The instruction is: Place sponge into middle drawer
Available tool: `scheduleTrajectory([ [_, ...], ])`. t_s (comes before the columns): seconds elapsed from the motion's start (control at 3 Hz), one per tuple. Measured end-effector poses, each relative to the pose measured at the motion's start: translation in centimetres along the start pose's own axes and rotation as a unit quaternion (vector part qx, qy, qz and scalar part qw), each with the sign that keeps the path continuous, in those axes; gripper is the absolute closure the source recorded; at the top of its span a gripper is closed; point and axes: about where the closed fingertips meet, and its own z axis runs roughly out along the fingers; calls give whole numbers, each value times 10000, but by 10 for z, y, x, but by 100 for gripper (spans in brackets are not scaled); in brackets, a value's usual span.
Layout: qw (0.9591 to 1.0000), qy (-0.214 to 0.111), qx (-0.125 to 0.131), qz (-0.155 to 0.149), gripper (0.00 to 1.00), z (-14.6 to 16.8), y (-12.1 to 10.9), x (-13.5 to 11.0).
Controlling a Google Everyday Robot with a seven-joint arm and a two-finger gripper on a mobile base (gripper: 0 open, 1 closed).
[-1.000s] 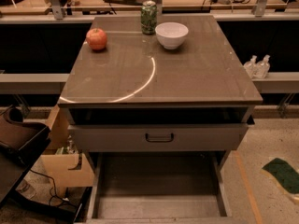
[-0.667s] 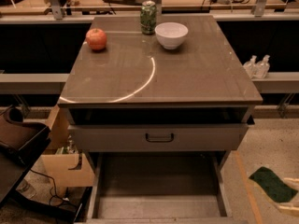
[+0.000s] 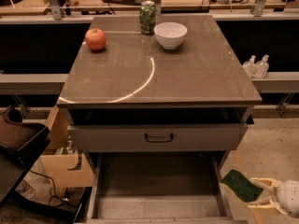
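Green scrub face up, the sponge [image 3: 240, 185] sits low on the right, pinched at its right end by the gripper [image 3: 252, 193]. The gripper comes in from the bottom right corner. Only its rounded pale wrist and two pale fingers [image 3: 267, 183] are in shot, and the rest of the arm is out of frame. The fingers point left toward the cabinet, one above the sponge and one below, closed on it.

The sponge looks like a dark, flat slab, tilted so its left end angles up and away from the gripper. Its green face shows clearly, but I can't make out the yellow body from here. It hangs over the speckled floor just outside the drawer's right wall, so it's beside the drawer and not in it.

The drawer [image 3: 154, 204] is pulled well out at the bottom of the cabinet, with a grey floor and low side walls. Above it sits a closed drawer front [image 3: 117, 138] with a small dark handle [image 3: 159, 137].

On the top [image 3: 187, 73], at the back, are an apple [image 3: 95, 39] on the left, a green can [image 3: 148, 17] in the middle and a white bowl [image 3: 170, 34] just right of the can. Two small bottles [image 3: 257, 66] stand off to the right, beyond the cabinet. A cardboard box [image 3: 65, 164] sits at lower left.
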Motion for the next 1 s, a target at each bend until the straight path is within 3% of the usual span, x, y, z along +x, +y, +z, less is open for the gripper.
scheduleTrajectory([
  [0.33,9990,48,-383,-237,100,44,9,-10],
  [1.0,9988,140,-428,-206,100,53,5,-11],
])
